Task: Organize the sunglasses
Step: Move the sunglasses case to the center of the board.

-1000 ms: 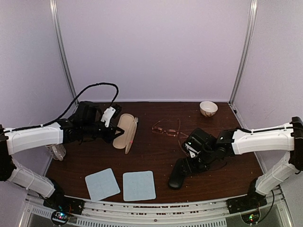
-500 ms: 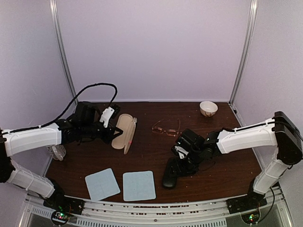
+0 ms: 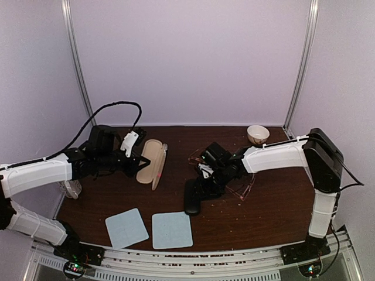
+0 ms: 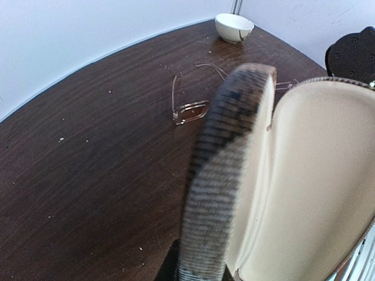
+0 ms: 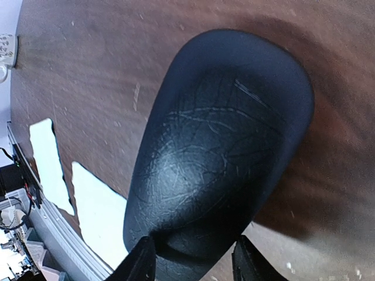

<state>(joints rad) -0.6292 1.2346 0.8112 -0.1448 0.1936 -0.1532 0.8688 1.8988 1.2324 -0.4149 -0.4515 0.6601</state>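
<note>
Spotting thin coppery wire sunglasses (image 4: 188, 110) with clear rectangular lenses, flat mid-bench (image 4: 88, 175) just behind the right pincer (image 5: 193, 259). Lying with temples stretched toward the bowl (image 4: 234, 26), lens bar crosswise. Seeing left pincer (image 3: 139, 164) clenched on the open tan case (image 4: 316, 187); can't call the right one clamped or loose, straddling the black case (image 5: 217, 146).

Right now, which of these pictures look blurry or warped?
Left wrist view: the open case sits so close that its dark edge smears, while the sunglasses behind are crisp and the table edge bows. Right wrist view: the black case is sharp; the cloths wash out white. Top view: even, soft light.
</note>
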